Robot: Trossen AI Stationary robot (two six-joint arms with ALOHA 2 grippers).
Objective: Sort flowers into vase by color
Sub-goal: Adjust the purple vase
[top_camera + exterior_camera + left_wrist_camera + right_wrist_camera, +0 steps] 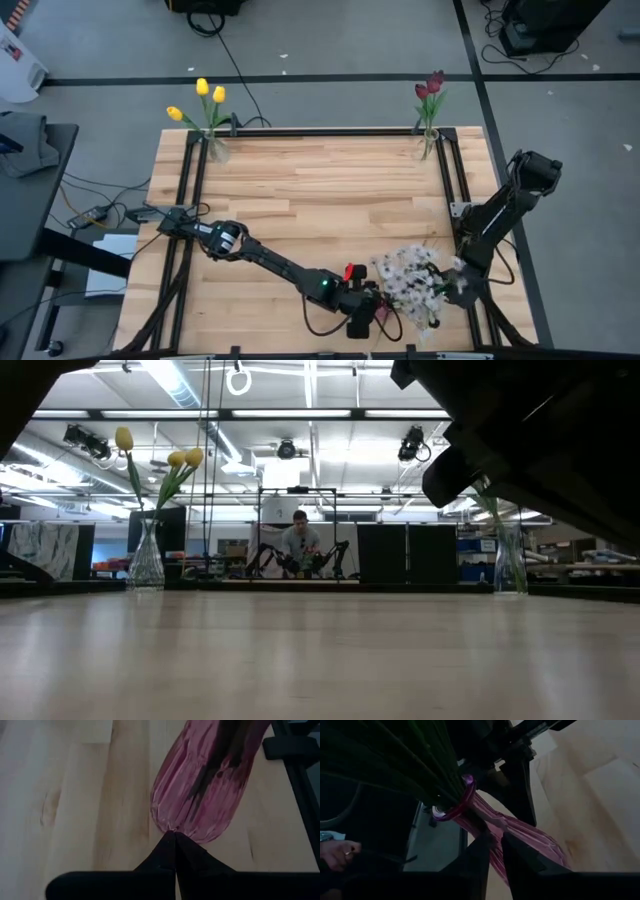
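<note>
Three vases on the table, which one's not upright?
The pink ribbed vase at the near edge, holding the whitish blossom spray. It is tipped over; the yellow-tulip vase and red-tulip vase stand upright at the far corners.

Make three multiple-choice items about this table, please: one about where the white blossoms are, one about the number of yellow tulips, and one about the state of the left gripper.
1. Where are the white blossoms?
A. In the vase with the yellow tulips
B. Low over the table, close to the right gripper
C. In the vase with the red tulips

2. How many yellow tulips stand in their vase?
A. One
B. Five
C. Three

3. How are the left gripper's fingers?
A. Wide open
B. Shut
C. Out of every view

Key:
1 B: the high view shows the white blossoms next to the right gripper.
2 C: three yellow tulips rise from the clear vase.
3 B: the left gripper has its tips together, at the pink vase.
</note>
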